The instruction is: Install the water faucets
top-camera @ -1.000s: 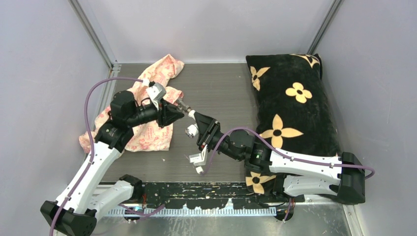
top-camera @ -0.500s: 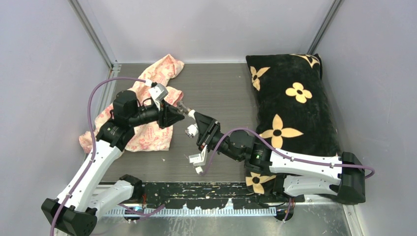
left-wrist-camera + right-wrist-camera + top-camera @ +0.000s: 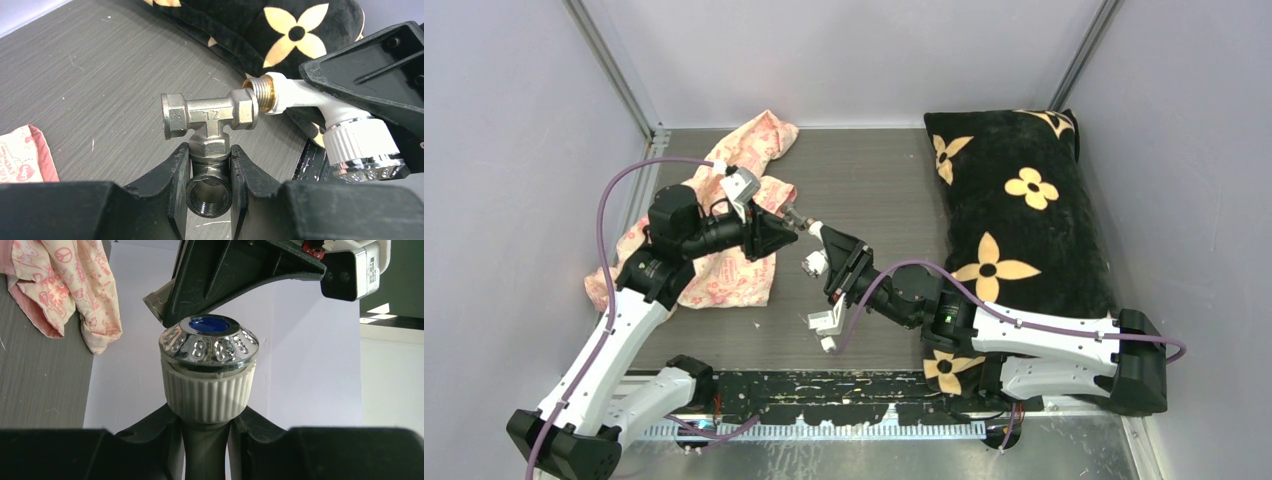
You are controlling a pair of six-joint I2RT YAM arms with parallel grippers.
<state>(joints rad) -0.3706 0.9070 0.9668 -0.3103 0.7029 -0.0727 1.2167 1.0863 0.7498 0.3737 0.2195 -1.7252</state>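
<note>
My left gripper [image 3: 210,172] is shut on the stem of a grey metal T-shaped fitting [image 3: 207,117], held above the table; it shows small in the top view [image 3: 792,218]. My right gripper [image 3: 206,440] is shut on the white plastic tap [image 3: 207,380] below its ribbed knob with the blue centre [image 3: 209,325]. In the left wrist view the tap's brass threaded tip [image 3: 261,93] sits at the fitting's right-hand opening, touching it or just inside. The two grippers [image 3: 784,232] meet nose to nose above mid-table, the right gripper [image 3: 822,245] to the right.
A black pillow with tan flowers [image 3: 1009,200] lies along the right side. A crumpled pink patterned cloth [image 3: 734,230] lies at the left, under my left arm. Grey walls enclose the dark table [image 3: 864,170] on three sides.
Almost nothing differs. My right gripper with the tap shifted slightly, and the tap's tip stays against the fitting's opening.
</note>
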